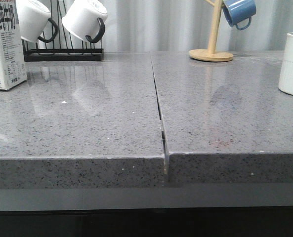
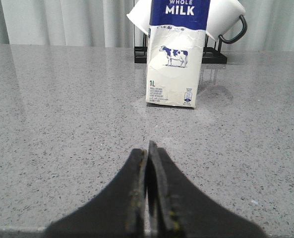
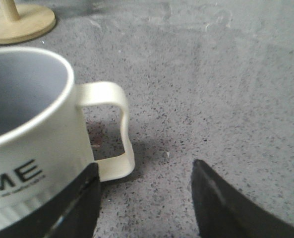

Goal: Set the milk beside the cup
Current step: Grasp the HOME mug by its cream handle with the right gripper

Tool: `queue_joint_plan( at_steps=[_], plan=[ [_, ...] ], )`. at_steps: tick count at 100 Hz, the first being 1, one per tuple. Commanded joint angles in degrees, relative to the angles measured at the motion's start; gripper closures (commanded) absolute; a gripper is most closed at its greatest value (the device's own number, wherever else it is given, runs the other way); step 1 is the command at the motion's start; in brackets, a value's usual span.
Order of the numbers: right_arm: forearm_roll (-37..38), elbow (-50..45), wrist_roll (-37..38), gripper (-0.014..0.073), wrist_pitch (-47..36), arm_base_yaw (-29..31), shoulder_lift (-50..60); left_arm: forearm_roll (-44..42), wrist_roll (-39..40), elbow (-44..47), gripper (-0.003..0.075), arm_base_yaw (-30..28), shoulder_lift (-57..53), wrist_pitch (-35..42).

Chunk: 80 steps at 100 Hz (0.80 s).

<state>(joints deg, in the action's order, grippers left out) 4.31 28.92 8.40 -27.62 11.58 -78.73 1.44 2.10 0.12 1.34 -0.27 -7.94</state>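
Grey speckled stone surface (image 1: pixel 87 118), seen from the front, with the task's two things at opposite ends. The milk (image 1: pixel 5 47), a white carton with a dark blue top, stands upright at the far left, just in front of a black wire rack (image 1: pixel 62 53) hung with white mugs. The cup (image 1: pixel 292 64), a white ribbed mug with a white handle, stands at the right edge, near the wooden mug tree (image 1: pixel 213 47) that carries a blue mug (image 1: pixel 239 12). Carton and cup are well apart, so the placement is judged not yet begun: grasp, carry and set-down all remain.

Left gripper (image 2: pixel 147 163): jaws pressed together, tips meeting, nothing between them; the milk (image 2: pixel 174 64) stands ahead of them, clear of contact. Right gripper (image 3: pixel 144 198): jaws wide apart and holding nothing, poised over the surface beside the cup (image 3: pixel 32 144); one jaw lies close against the cup's lower wall near the handle, and whether it touches cannot be told.
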Motion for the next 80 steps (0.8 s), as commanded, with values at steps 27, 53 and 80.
queue_joint_plan(
  at_steps=[27,53,80],
  plan=[
    [0.59,7.18,-0.42,0.017,-7.8,0.3,-6.52,0.36,0.13,2.32,0.0741,-0.14,-1.87,4.62],
    [0.59,11.18,-0.42,0.0454,-7.72,0.3,-10.34,0.36,0.13,2.32,0.0741,-0.14,-1.87,4.62],
    [0.64,11.18,-0.42,0.0661,-7.59,-1.32,-8.65,0.36,0.13,2.32,0.0741,-0.14,-1.87,4.62]
  ],
)
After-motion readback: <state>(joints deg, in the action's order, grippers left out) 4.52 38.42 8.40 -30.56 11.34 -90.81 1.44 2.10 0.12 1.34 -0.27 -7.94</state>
